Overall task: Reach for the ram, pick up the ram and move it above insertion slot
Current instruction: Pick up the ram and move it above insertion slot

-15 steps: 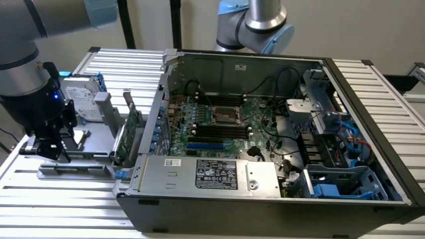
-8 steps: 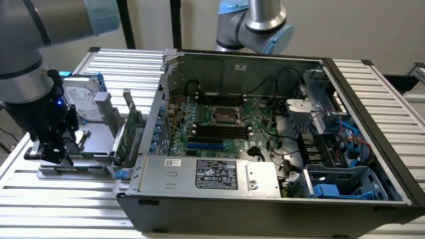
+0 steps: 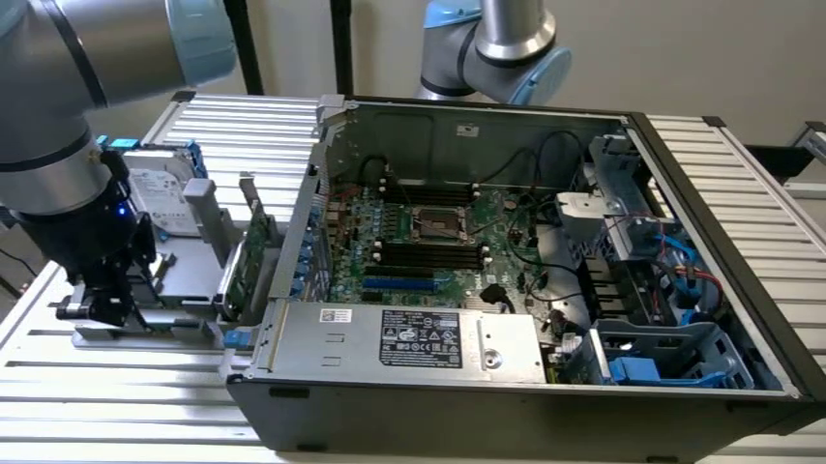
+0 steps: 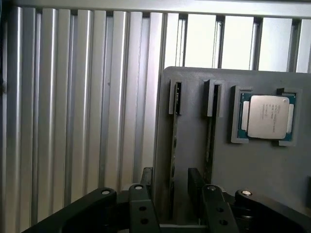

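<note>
Fingers (image 4: 139, 208) of the gripper (image 4: 171, 177) stood well apart in the wrist view, one on each side of the ram (image 4: 174, 141), with a gap showing between each of them and the stick, so they had hold of nothing. The ram stood on its long edge in a narrow groove of a grey holder (image 4: 252, 170), seen edge-on as a thin dark strip. A second groove (image 4: 211, 136) ran parallel just beside it, and whether that one held a stick could not be told. Further along the same holder, a processor chip (image 4: 266, 116) with a silver lid lay flat in a square recess. The holder rested on the ribbed aluminium desk (image 4: 73, 97). In the exterior view the arm (image 3: 58, 145) reached down at the exterior view's left, its gripper (image 3: 103, 304) low over the holder (image 3: 181, 275), outside the open computer case (image 3: 516, 406). A hard drive (image 3: 162, 198) stood behind the gripper, and a green expansion card (image 3: 251, 256) stood upright between the gripper and the case wall. Inside the case, the insertion slot (image 3: 416, 253) lay among parallel black sockets on the motherboard (image 3: 497, 217), well apart from the gripper
</note>
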Controlling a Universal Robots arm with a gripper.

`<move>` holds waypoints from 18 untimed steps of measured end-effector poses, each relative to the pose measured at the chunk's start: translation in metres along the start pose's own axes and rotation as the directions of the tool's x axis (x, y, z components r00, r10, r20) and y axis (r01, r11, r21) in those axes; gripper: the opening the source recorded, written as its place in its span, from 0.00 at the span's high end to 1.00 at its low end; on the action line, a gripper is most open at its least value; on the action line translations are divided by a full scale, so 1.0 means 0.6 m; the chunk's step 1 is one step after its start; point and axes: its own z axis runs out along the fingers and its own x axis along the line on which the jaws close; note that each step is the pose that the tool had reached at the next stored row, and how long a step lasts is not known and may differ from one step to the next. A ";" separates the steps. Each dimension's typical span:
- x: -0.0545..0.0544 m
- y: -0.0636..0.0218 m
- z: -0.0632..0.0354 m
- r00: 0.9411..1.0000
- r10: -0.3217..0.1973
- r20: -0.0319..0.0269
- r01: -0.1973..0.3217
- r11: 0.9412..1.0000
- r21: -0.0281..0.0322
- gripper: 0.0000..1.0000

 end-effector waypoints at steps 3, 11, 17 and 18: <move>0.000 0.001 0.009 1.000 -0.001 0.000 0.001 1.000 0.000 0.58; -0.002 0.002 0.033 1.000 -0.002 0.001 0.002 1.000 0.000 0.58; -0.002 0.003 0.043 1.000 0.011 0.009 -0.011 1.000 0.000 0.58; -0.002 0.003 0.043 1.000 0.020 0.010 -0.020 1.000 0.000 0.58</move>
